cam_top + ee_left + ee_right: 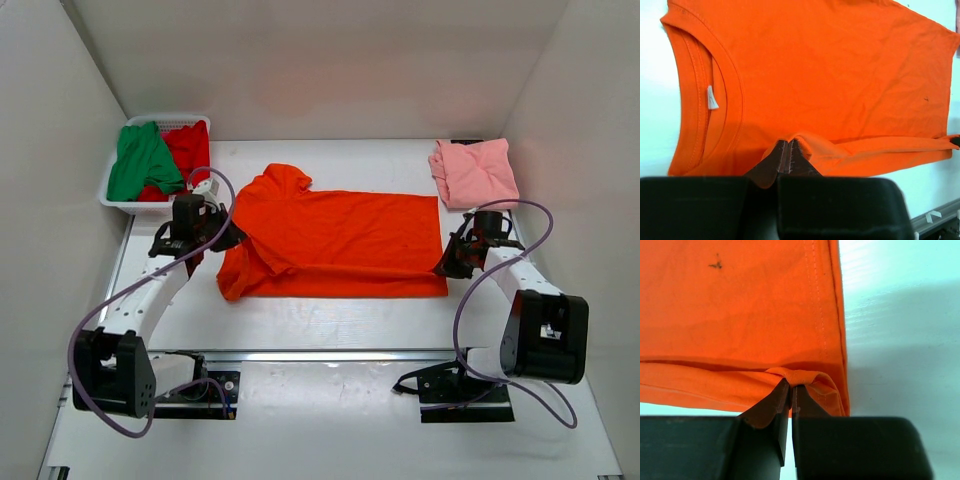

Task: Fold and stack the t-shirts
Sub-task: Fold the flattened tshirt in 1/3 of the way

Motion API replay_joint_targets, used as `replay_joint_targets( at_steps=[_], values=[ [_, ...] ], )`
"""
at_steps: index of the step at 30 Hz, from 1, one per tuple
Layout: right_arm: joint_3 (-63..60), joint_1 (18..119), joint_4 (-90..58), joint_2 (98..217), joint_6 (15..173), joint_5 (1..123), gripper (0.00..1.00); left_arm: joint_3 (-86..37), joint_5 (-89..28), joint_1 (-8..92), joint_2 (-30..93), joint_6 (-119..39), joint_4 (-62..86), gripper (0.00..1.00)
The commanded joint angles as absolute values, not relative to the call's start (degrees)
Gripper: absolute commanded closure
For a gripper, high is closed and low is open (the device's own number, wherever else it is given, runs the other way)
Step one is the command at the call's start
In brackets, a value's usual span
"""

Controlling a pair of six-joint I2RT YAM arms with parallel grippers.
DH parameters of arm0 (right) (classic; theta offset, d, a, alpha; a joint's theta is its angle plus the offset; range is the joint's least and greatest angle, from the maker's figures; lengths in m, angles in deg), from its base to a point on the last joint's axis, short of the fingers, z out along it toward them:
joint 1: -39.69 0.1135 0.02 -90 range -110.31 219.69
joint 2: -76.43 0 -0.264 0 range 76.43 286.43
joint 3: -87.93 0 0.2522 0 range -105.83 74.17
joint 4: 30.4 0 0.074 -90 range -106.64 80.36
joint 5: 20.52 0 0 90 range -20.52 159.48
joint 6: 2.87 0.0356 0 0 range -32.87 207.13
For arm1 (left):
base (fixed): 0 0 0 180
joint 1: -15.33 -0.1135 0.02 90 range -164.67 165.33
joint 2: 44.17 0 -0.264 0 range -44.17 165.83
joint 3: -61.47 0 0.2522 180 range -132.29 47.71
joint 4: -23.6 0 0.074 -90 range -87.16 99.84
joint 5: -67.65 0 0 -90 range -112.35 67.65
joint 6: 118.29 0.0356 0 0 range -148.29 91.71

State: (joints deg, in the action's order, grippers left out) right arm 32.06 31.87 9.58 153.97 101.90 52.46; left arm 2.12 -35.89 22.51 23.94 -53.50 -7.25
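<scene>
Left hand (788, 145) and right hand (790, 386) each pinch the orange shirt (340, 235) at its near edge. Bare tabletop (330, 325) lies in front. In the basket (112, 203), the green shirt (140, 160) hides much of the red shirt (190, 146).

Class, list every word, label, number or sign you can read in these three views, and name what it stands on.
No text is readable anywhere.
White neck tag in the collar of the orange t-shirt: too small to read.
White sticker on the right arm: blurred, unreadable.
</scene>
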Motion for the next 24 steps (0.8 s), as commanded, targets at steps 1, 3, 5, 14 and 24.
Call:
replay_joint_targets(
  at_steps=[1, 3, 5, 14, 24],
  values=[
    [29.97, 31.07, 6.57, 155.09, 101.02, 52.52, 1.00, -1.07, -35.27, 22.10, 25.60, -52.02, -3.70, 1.00],
    [29.53, 31.16, 6.21, 155.80, 100.84, 52.35, 1.00, -2.12, -35.27, 22.09, 27.01, -51.85, -3.26, 1.00],
    [28.83, 30.99, 5.77, 156.68, 101.19, 52.61, 1.00, -3.17, -35.36, 21.84, 28.42, -52.02, -2.91, 1.00],
    [26.54, 31.07, 3.14, 160.02, 102.16, 52.43, 1.00, -4.15, -34.57, 21.39, 33.17, -51.93, -0.01, 1.00],
    [24.16, 31.78, -0.04, 157.74, 102.95, 57.16, 0.40, -16.00, -36.67, 17.45, 42.40, -54.31, -2.10, 0.43]
  ],
)
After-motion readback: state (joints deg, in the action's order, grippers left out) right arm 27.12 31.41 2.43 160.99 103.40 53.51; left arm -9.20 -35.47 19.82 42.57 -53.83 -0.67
